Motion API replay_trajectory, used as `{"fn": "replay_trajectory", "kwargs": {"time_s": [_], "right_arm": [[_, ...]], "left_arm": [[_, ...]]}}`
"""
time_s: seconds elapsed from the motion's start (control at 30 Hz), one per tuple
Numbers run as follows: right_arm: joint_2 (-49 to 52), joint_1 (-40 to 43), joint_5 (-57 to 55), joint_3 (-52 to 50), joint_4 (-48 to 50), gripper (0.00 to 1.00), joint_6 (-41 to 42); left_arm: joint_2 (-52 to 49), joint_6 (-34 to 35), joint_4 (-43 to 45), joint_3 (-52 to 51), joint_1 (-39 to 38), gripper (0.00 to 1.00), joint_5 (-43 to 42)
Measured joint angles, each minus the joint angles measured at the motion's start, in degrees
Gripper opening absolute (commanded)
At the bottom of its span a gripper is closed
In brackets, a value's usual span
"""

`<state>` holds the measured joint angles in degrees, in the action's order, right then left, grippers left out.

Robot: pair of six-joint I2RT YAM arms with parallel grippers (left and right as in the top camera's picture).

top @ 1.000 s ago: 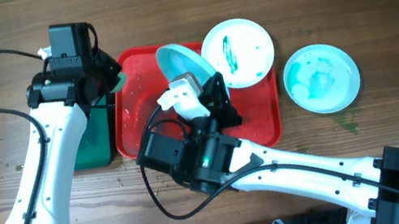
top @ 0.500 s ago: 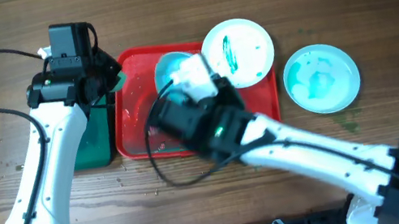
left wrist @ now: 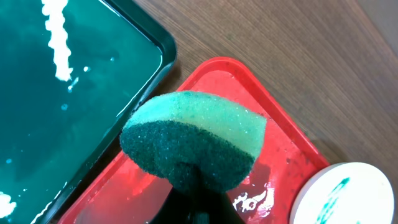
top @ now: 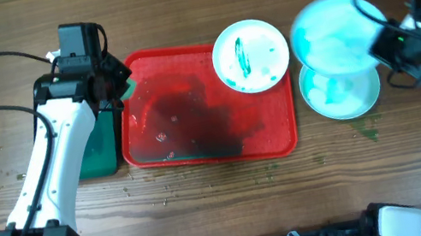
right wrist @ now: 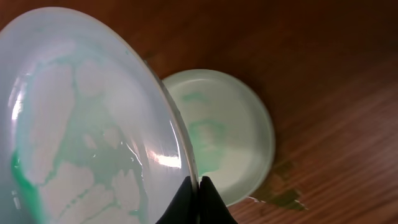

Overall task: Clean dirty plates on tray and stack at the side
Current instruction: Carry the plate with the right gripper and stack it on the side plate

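Overhead: pinching tilted plate (top: 333,34) by its rim in right end effector (top: 377,43), just above second plate (top: 344,97) on tabletop (top: 210,213) beside tray (top: 209,161). Might slip from thin edge grip, clatter down.

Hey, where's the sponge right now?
In the left wrist view the green sponge sits in the left gripper, over the far-left corner of the red tray, beside the dark green tray.

Figure: objects partly covered or cropped.
Overhead, right of frame: the raised plate (top: 331,32) covers the lower plate's (top: 346,99) upper part. Left wrist, lower right: a third plate (left wrist: 348,196) is cut off by the frame edge.
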<state>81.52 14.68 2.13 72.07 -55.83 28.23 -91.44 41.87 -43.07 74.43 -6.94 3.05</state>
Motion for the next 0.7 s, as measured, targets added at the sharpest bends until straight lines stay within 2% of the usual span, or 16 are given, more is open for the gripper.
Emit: {"fn": "replay_trajectory", "kwargs": {"time_s": [0.1,0.23,0.27,0.33,0.37,0.43,0.57,0.7], "right_arm": [[-0.1,6.5,0.4,-8.2,4.0,0.04,0.0],[0.2,7.6,0.7,-18.3,14.0,0.04,0.0],[0.7,7.6,0.8,-19.9,15.6,0.08,0.0],[2.9,7.6,1.3,-22.5,18.3,0.25,-0.3],[4.1,7.6,2.1,-22.9,19.6,0.32,-1.1],[6.7,7.2,3.0,-22.9,20.9,0.38,-2.2],[8.2,4.9,4.8,-22.2,19.9,0.43,-3.0],[8.3,-2.6,6.2,-11.9,14.5,0.53,-4.8]], "left_arm": [[-0.5,0.0,0.1,0.0,0.0,0.04,0.0],[-0.6,0.0,0.2,0.0,0.0,0.04,0.0],[-0.6,0.0,0.2,0.0,0.0,0.04,0.0],[-0.6,0.0,0.3,0.0,0.0,0.04,0.0],[-0.6,0.0,0.2,0.0,0.0,0.04,0.0],[-0.6,0.0,0.2,0.0,0.0,0.04,0.0],[-0.6,0.0,0.3,0.0,0.0,0.04,0.0],[-0.6,0.0,1.6,0.0,0.0,0.04,0.0]]}}
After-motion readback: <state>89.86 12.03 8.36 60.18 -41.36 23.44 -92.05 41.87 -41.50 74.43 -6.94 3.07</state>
